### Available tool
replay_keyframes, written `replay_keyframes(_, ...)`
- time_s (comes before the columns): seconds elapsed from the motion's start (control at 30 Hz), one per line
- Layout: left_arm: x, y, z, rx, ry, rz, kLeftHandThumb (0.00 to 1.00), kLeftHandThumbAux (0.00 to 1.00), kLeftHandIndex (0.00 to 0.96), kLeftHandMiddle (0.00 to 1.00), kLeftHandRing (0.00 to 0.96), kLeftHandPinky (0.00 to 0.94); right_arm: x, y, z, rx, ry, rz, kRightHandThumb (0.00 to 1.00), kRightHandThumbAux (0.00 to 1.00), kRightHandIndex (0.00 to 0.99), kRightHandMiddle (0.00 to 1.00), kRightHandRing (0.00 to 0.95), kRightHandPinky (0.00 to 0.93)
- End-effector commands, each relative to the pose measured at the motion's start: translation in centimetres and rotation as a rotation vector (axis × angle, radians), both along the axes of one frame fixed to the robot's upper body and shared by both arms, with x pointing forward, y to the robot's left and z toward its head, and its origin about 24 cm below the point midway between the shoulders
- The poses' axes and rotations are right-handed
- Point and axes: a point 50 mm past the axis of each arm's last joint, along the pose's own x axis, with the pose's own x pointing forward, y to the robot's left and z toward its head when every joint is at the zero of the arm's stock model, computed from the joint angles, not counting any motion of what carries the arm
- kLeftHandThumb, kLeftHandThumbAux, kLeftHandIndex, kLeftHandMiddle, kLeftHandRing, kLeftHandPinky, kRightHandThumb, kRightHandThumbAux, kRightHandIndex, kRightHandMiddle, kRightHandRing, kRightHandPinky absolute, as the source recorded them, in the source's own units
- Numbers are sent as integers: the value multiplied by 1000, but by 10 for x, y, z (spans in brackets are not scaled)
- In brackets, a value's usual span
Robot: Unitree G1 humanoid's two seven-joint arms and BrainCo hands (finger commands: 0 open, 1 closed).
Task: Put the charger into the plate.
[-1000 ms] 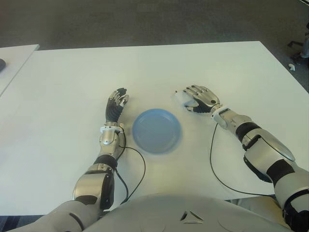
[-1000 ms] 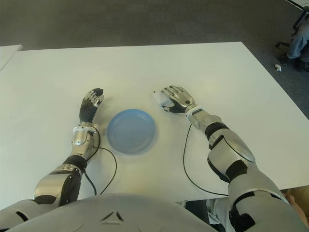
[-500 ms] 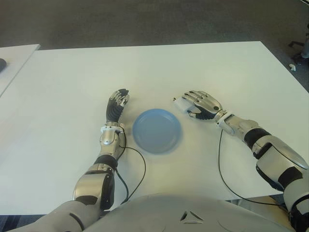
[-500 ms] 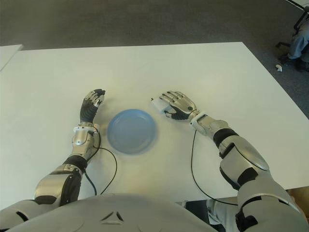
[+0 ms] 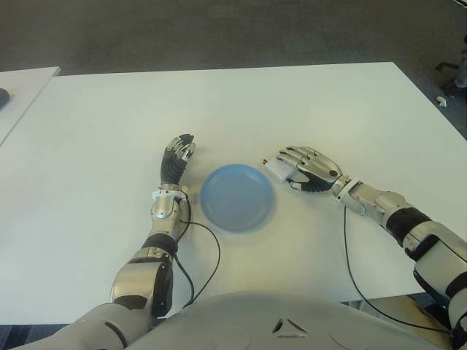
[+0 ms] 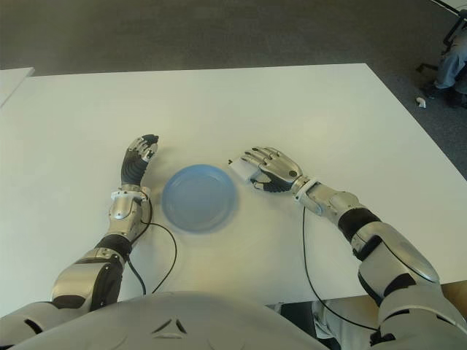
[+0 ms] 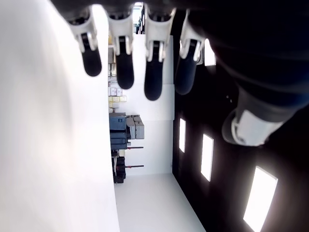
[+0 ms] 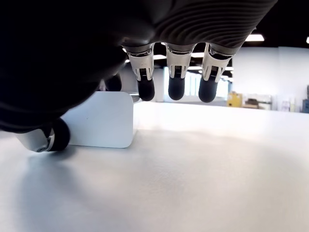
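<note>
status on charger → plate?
Done: the right hand has the white charger in its fingers, just right of the blue plate. In hand: carrying it toward the plate. Left: the plate holds nothing, so placement and release remain. The left hand shows idle left of the plate.

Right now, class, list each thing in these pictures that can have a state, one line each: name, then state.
Charger: flat on the table, gripped, just right of the plate, not in it.
Plate: upright, nothing in it.
Right hand: fingers nearly straight over the charger.
Left hand: left of the plate, fingers relaxed, holding nothing.
Table: bears all of these.
</note>
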Motion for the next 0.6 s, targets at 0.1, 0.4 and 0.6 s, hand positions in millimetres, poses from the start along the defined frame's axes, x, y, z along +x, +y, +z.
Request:
replay_keyframes(0.1, -63, -14, -57, -78, 285, -9, 27, 530, 285, 256, 194, 157, -32, -7, -29, -121, 187, 23, 73, 306, 0, 24, 17, 2)
replay_keyframes(0.4, -61, -14, -56, -65, 280, -16, 19, 540, 283, 244, 186, 156, -30, -3, -28, 7, 121, -64, 154, 200, 0, 0, 0, 0)
replay_keyframes(0.6, -62, -14, -57, -66, 296, -22, 5, 554, 269, 229, 171, 134, -24, -2, -23, 51, 75, -91, 198, 164, 0, 0, 0, 0)
